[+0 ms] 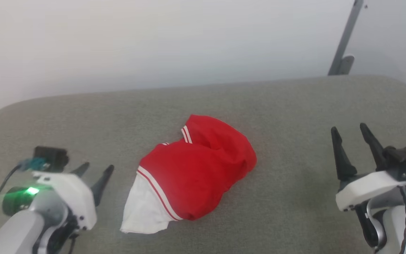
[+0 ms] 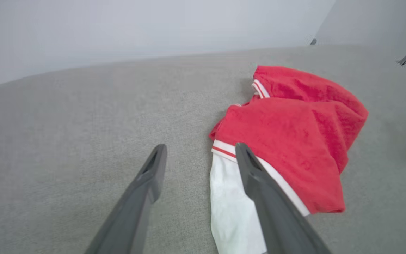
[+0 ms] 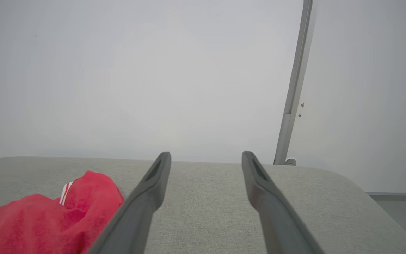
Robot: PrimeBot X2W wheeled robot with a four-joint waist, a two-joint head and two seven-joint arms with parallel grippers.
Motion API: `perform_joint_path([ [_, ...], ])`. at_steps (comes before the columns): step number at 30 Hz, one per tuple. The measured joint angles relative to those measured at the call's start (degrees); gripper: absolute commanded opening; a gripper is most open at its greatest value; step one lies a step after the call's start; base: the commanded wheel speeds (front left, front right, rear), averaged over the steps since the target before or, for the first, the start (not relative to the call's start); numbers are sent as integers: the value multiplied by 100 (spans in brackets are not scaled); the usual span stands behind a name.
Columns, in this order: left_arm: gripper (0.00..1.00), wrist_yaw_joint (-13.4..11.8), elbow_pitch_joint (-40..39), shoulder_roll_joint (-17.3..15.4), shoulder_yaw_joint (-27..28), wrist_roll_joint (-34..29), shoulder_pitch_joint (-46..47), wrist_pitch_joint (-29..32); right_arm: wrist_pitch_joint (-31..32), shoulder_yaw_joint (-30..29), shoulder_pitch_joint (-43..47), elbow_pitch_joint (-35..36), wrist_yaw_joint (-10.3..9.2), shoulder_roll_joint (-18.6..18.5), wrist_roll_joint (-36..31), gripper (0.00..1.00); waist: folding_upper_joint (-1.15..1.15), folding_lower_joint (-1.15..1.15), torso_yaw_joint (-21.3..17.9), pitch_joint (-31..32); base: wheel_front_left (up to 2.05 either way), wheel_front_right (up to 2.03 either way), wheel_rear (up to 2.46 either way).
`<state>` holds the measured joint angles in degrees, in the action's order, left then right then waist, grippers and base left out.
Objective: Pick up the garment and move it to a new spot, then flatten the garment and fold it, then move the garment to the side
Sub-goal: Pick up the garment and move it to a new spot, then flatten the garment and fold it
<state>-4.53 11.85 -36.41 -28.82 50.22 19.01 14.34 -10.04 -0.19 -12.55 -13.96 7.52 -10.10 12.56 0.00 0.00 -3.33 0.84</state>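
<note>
Left claw (image 2: 200, 146) gapes beside the garment (image 2: 287, 141); right wrist view adds a pole (image 3: 296, 81).

You have the garment (image 1: 196, 173) lying in a bunched heap on the padded surface (image 1: 277, 106), about midway between its left and right ends. Its sleeve (image 1: 143, 211) spills out at the heap's near left corner, toward the robot. The left gripper (image 1: 98, 165) sits just left of the heap, near the sleeve but apart from it. The right gripper (image 1: 348, 127) stands well off to the right, over the surface. Behind the surface runs the wall (image 1: 153, 42), and a post (image 1: 345, 38) rises beyond the far right corner, behind the right gripper.
</note>
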Motion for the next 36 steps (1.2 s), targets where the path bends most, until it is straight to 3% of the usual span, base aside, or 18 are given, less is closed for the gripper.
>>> perform_joint_path([
  [11, 100, -243, -724, -336, 783, -147, -1312, -1957, 0, -87, 285, 16, 0, -46, 15, 100, 0, 0, 221, 278, 0, 0, 0],
  [16, 100, -414, -907, -363, 1090, -149, -1804, -2551, 1, -190, 417, 62, 0, -69, 29, 100, 0, 0, 297, 321, 0, 0, 0],
  [24, 100, -416, -971, -289, 1692, -189, -2417, -2904, -4, -281, 541, 98, 0, -53, 29, 100, 0, 0, 396, 327, 0, 0, 0],
  [36, 100, 31, -1080, -7, 2252, -396, -2778, -2932, -4, -281, 619, 141, 0, -31, -4, 100, 0, 0, 475, 302, 0, 0, 0],
])
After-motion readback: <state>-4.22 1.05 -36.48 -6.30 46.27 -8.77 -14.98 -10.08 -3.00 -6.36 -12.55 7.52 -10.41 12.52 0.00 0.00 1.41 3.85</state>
